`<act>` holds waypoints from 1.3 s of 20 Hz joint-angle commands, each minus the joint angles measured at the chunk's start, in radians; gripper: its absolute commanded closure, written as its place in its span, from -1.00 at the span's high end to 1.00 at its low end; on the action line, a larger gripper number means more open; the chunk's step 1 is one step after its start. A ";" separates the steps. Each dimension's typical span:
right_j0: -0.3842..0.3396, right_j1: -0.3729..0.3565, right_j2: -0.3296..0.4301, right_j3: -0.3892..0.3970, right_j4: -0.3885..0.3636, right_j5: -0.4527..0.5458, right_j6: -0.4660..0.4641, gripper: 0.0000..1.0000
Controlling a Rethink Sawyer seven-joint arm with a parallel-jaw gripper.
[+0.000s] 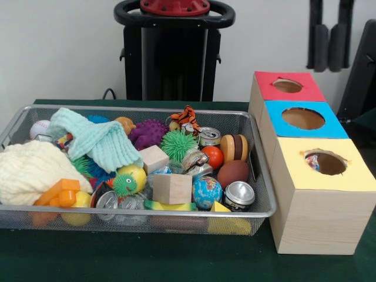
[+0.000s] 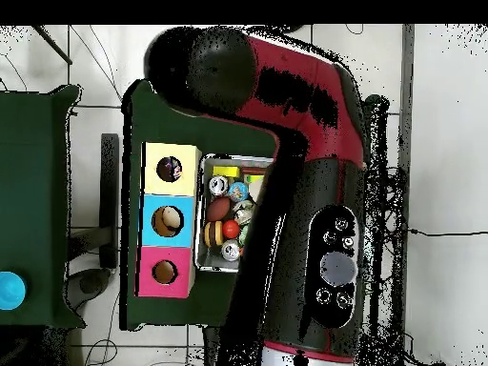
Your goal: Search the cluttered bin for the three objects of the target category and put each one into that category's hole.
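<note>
Front view: wire mesh bin (image 1: pixel 258 170) fills the left and centre of the frame on the green table (image 1: pixel 176 264). Contents, left to right: cream knitted cloth (image 1: pixel 29 170) at the left end, mint-green knitted cloth (image 1: pixel 97 141) draped just right of it, orange blocks (image 1: pixel 59 192) at lower left, purple spiky ball (image 1: pixel 148 133), green spiky ball (image 1: pixel 178 144), two wooden cubes (image 1: pixel 171 188), toy tiger (image 1: pixel 187 117) at the back wall, globe ball (image 1: pixel 207 191), small tins (image 1: pixel 239 195), brown football (image 1: pixel 233 173).

No polka-dot cloth can be made out lying in the bin. A scrap of white fabric with coloured dots (image 1: pixel 313 161) shows inside the yellow-framed hole (image 1: pixel 326 163), at its left edge.

Three wooden boxes stand in a row at the right of the frame: yellow-topped nearest, blue-topped hole (image 1: pixel 303 118) behind it, red-topped hole (image 1: pixel 287 86) furthest back.

Robot pedestal (image 1: pixel 173 53) at top centre. Overhead view: the red and black arm (image 2: pixel 305 191) covers most of the bin; only the bin's left end (image 2: pixel 202 262), beside the boxes, is exposed. The gripper is seen at the top right of the front view, empty, but its opening cannot be told.
</note>
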 commanded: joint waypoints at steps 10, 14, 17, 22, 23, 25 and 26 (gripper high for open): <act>-0.149 0.111 0.081 -0.031 -0.153 0.148 -0.166 -1.00; -0.201 0.119 0.093 -0.055 -0.197 0.206 -0.242 -1.00; -0.230 0.120 0.108 -0.046 -0.222 0.198 -0.268 -1.00; -0.275 0.116 0.117 -0.026 -0.266 0.177 -0.287 -1.00; -0.283 0.116 0.119 -0.029 -0.274 0.177 -0.290 -1.00; -0.299 0.117 0.128 -0.020 -0.285 0.164 -0.293 -1.00; -0.305 0.120 0.134 -0.019 -0.290 0.161 -0.294 -1.00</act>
